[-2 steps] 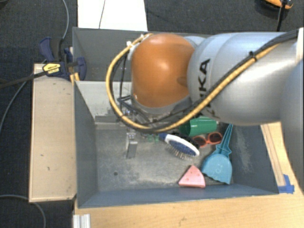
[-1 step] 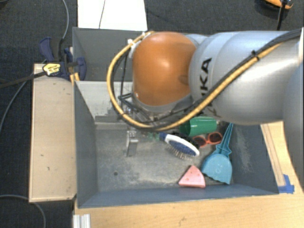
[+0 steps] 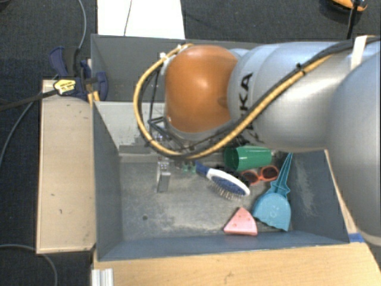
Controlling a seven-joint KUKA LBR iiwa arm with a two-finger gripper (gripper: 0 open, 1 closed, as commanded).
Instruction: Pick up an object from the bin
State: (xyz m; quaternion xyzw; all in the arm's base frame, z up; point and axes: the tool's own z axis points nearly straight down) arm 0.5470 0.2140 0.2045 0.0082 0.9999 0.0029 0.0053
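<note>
My gripper (image 3: pixel 162 182) hangs below the orange wrist cover over the bin's floor, left of the middle, with nothing seen in it. Just to its right lies a hairbrush (image 3: pixel 227 183) with a blue handle and a white head, its handle end pointing toward the gripper. A green cup (image 3: pixel 249 158) lies on its side behind the brush, partly under the arm. Orange-red sunglasses (image 3: pixel 262 174) rest between the cup and the brush.
A light blue toy shovel (image 3: pixel 275 206) lies along the bin's right side, its handle running up under the arm. A pink triangular wedge (image 3: pixel 241 222) sits by the front wall. The arm and its cables cover the back of the bin.
</note>
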